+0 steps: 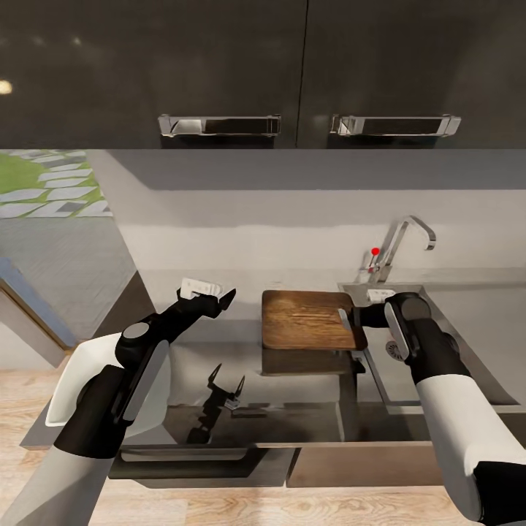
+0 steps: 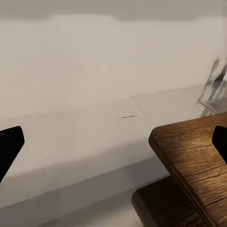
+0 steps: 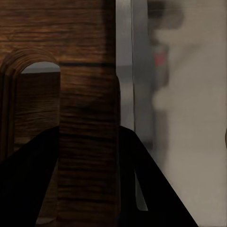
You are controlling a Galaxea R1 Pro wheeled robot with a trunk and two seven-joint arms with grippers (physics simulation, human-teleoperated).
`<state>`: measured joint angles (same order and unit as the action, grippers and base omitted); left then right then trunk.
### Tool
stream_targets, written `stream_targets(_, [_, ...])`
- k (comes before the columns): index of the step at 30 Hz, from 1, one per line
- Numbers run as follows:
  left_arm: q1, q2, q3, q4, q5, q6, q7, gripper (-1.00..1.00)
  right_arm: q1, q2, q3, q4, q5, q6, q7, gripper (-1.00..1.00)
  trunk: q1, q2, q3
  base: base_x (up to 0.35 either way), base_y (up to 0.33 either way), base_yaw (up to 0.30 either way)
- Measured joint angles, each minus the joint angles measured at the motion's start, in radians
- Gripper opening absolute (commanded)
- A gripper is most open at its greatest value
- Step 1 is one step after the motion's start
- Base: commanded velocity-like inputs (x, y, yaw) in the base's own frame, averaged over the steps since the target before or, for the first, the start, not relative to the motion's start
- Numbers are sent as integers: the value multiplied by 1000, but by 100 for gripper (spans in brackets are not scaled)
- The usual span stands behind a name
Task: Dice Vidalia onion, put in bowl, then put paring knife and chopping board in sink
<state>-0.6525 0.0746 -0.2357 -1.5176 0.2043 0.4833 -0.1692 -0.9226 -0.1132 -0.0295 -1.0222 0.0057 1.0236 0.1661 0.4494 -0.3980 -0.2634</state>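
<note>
Dark cabinets hang over the grey bench, where the chopping board hangs lifted clear of the surface — its shadow lies beneath it — with the right hand clamped on the strip of wood by its slot handle, at the edge nearest the sink. I judge it is held level there to be carried into the basin. Further out, the left hand hovers wide and empty beside the board, with the white bowl under that forearm.
</note>
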Motion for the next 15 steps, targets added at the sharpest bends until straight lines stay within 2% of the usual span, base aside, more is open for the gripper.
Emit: stream_targets(15, [0, 0, 0, 0, 0, 0, 0, 100, 0, 0, -1, 1, 1, 0, 0, -100, 0, 0, 0, 0, 0, 0])
